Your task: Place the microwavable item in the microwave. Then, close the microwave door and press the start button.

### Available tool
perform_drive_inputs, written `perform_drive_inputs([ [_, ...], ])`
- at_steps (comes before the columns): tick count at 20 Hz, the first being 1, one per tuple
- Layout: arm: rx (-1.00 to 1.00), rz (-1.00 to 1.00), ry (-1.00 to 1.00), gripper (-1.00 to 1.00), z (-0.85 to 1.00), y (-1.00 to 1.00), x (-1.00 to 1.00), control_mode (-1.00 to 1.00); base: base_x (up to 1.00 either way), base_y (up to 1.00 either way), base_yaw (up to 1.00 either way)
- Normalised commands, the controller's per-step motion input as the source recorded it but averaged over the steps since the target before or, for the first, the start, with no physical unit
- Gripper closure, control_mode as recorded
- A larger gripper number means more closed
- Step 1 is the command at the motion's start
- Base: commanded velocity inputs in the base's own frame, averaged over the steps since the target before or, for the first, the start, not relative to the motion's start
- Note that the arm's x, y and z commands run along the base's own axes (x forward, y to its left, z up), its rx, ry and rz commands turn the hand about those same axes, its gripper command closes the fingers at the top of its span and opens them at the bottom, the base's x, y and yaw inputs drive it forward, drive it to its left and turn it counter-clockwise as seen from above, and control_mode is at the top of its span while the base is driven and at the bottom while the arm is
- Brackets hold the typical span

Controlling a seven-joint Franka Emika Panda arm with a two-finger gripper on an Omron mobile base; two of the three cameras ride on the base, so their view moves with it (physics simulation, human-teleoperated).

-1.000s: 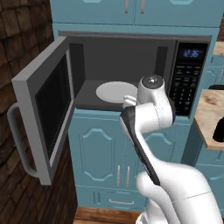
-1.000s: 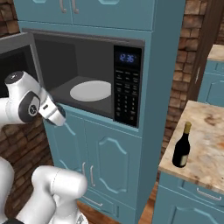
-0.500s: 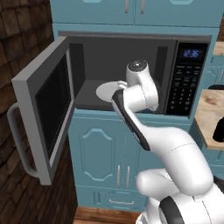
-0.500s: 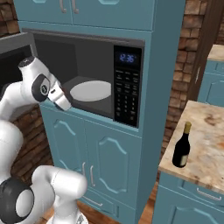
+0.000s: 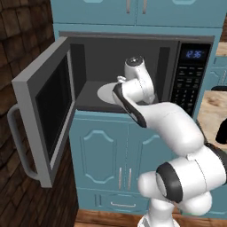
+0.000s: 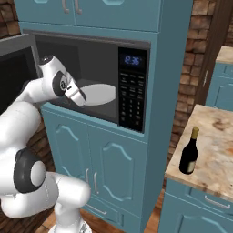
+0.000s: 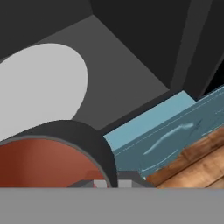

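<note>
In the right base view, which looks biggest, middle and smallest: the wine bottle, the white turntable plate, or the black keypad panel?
Largest: black keypad panel.
Then the white turntable plate, though the arm hides part of it.
Smallest: wine bottle, although it stands nearer the camera, so its place is less sure.

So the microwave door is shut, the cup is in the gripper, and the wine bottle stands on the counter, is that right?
Not quite: the microwave door stands wide open, as the left base view shows. The rest holds: the cup is in the gripper at the microwave opening, and the wine bottle stands on the counter.
</note>
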Motion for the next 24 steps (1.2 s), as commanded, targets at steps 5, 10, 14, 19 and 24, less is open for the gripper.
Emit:
perform_drive_inputs([
  [5, 0.0, 0.0, 0.0, 1.0, -0.18, 0.0, 0.81, -1.0, 0.0, 0.0, 0.0],
  [10, 0.0, 0.0, 0.0, 1.0, -0.24, 0.0, 0.75, -1.0, 0.0, 0.0, 0.0],
  [14, 0.0, 0.0, 0.01, 1.0, -0.34, 0.0, 0.64, -1.0, 0.0, 0.0, 0.0],
  [19, 0.0, 0.0, 0.05, 1.0, -0.41, 0.0, 0.41, -1.0, 0.0, 0.0, 0.0],
  [24, 0.0, 0.0, 0.02, -1.0, -0.24, 0.0, 0.16, -1.0, 0.0, 0.0, 0.0],
])
